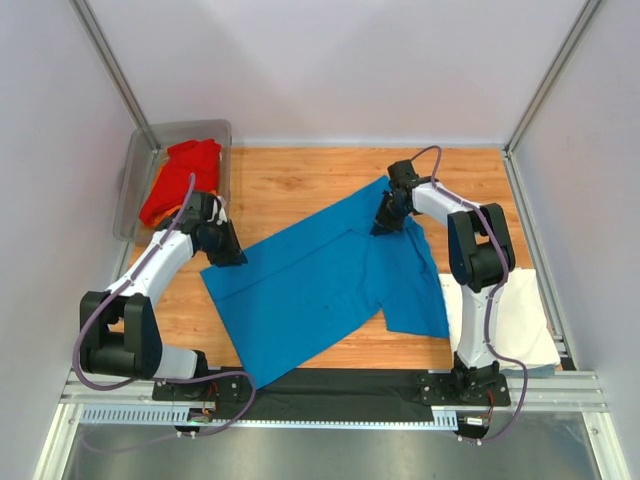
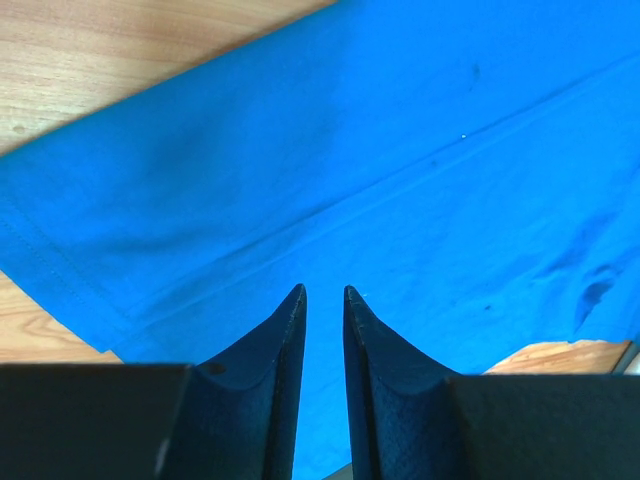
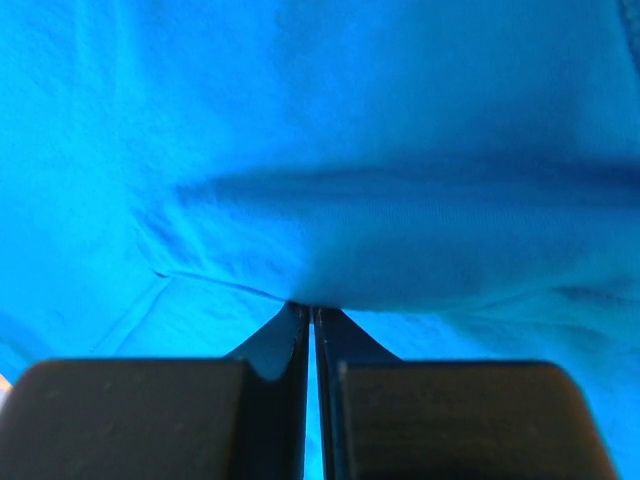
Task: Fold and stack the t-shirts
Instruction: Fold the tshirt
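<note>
Wooden tabletop (image 1: 300, 180) under blue t-shirt (image 1: 320, 285); wrist views alone: right pincer (image 3: 312, 308) clamped on it, left pincer (image 2: 325, 290) ajar.

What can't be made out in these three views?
- Top view: the right arm hides the right fingers on the blue t-shirt, and part of the white t-shirt.
- Top view: the left arm covers part of the red t-shirt in the tub.
- Right wrist view: blue cloth, blurred, fills the frame; the table is hidden.
- Left wrist view: whether the left fingers touch the cloth is unclear.
</note>
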Controlling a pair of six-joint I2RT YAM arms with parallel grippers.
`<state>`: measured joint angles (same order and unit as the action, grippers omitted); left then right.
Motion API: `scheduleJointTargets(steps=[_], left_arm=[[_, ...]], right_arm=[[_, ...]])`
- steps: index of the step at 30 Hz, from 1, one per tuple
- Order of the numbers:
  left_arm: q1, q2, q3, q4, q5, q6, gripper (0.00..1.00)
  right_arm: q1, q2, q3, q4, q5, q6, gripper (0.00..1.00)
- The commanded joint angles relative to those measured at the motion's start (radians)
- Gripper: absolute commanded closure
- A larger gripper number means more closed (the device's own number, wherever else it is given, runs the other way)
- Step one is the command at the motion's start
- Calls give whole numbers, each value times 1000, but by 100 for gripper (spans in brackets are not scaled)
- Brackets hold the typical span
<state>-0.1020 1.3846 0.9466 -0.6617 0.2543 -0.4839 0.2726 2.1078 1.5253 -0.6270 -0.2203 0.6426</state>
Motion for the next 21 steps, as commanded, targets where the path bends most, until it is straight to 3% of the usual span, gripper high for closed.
scheduleJointTargets(steps=[1, 8, 21], left_arm=[[10, -2, 34, 7, 13, 21, 72], [19, 2, 21, 28, 30, 4, 72], [35, -29, -31, 48, 25, -12, 71]], right_arm=[[7, -28, 55, -52, 16, 6, 100], [5, -54, 101, -168, 0, 15, 100], [17, -124, 33, -272, -25, 186, 100]])
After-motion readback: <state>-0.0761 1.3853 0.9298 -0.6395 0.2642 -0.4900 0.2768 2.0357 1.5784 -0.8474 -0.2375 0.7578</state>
